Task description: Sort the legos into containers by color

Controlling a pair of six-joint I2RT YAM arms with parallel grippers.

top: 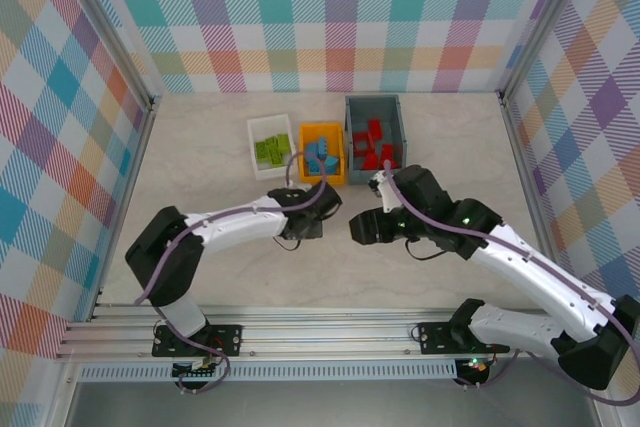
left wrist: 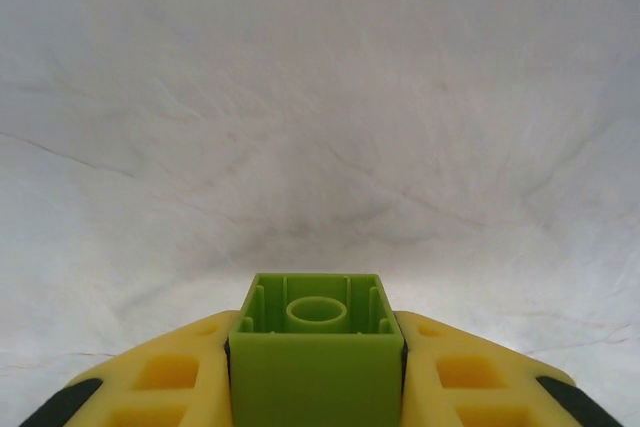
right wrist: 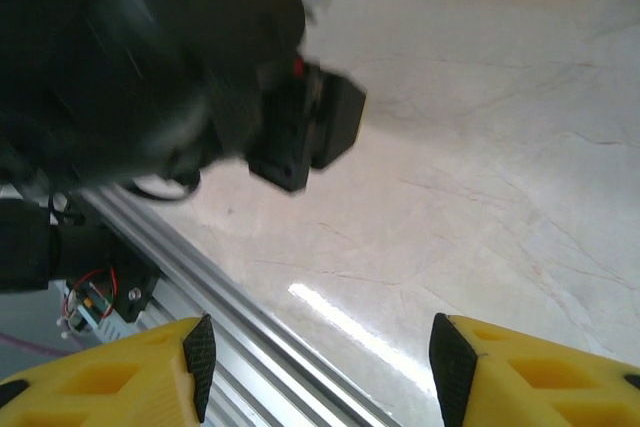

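My left gripper (left wrist: 317, 372) is shut on a lime green lego (left wrist: 317, 342), held hollow side up between the yellow fingers (left wrist: 170, 377) just above the table. From above, that gripper (top: 305, 227) sits in front of the orange container (top: 322, 128), which holds blue legos (top: 320, 155). The white container (top: 254, 147) holds green legos (top: 270, 150). The dark grey container (top: 372, 102) holds red legos (top: 376, 145). My right gripper (top: 362, 228) (right wrist: 325, 367) stands open with nothing between its fingers, just right of the left one.
The aluminium rail (right wrist: 240, 317) at the table's near edge runs in view of my right gripper. The left arm's black wrist (right wrist: 150, 57) is close in front of it. Checkered walls (top: 320, 17) close the table at the back and sides.
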